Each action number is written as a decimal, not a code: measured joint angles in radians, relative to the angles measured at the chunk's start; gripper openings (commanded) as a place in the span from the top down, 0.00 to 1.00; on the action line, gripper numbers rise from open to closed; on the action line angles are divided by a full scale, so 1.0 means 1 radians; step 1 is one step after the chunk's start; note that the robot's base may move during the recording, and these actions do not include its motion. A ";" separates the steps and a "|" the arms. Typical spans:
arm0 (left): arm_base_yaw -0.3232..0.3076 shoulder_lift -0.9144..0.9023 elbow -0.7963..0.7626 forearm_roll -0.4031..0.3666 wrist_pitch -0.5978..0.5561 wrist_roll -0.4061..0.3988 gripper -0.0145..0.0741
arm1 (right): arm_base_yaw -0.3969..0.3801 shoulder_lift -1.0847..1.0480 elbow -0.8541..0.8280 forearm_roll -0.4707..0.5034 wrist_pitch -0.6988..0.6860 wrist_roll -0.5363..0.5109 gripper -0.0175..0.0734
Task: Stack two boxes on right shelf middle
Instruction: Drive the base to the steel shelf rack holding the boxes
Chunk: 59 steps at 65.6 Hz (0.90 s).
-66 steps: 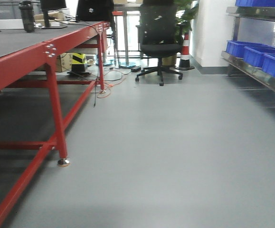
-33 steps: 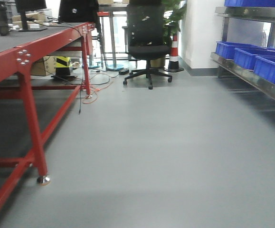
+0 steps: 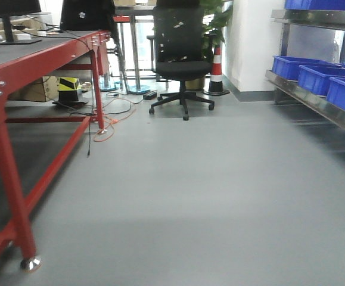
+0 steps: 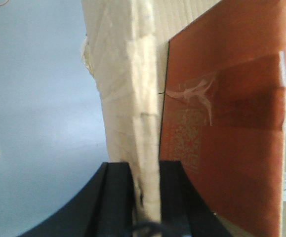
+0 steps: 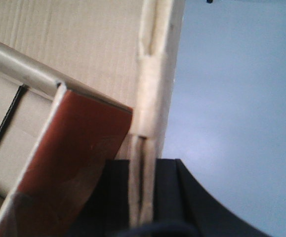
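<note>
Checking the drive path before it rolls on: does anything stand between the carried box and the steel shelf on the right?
Nothing visible does. The floor toward the shelf is bare; the office chair stands farther back, the red table to the left. Blue bins sit on the shelf level in view.

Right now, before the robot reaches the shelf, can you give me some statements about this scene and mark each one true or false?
1. The left gripper is shut on a cardboard box wall. True.
2. The right gripper is open and empty. False: it also clamps a cardboard box wall.
3. Blue bins sit on the steel shelf at the right. True.
4. The office chair is red. False: the chair is black; the table frame is red.
</note>
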<state>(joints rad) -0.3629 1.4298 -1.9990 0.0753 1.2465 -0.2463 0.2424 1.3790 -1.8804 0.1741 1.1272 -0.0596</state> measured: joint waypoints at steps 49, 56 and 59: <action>0.000 0.000 0.000 0.000 0.000 0.000 0.96 | 0.000 0.000 0.000 0.000 -0.004 0.000 0.98; 0.000 0.000 0.000 0.000 -0.002 0.000 0.96 | 0.000 0.000 0.000 0.000 -0.004 0.000 0.98; 0.000 0.002 0.000 0.000 -0.002 0.000 0.96 | 0.000 0.000 0.000 0.000 -0.004 0.000 0.98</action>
<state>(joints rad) -0.3629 1.4319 -1.9990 0.0753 1.2450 -0.2463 0.2424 1.3790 -1.8804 0.1741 1.1232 -0.0596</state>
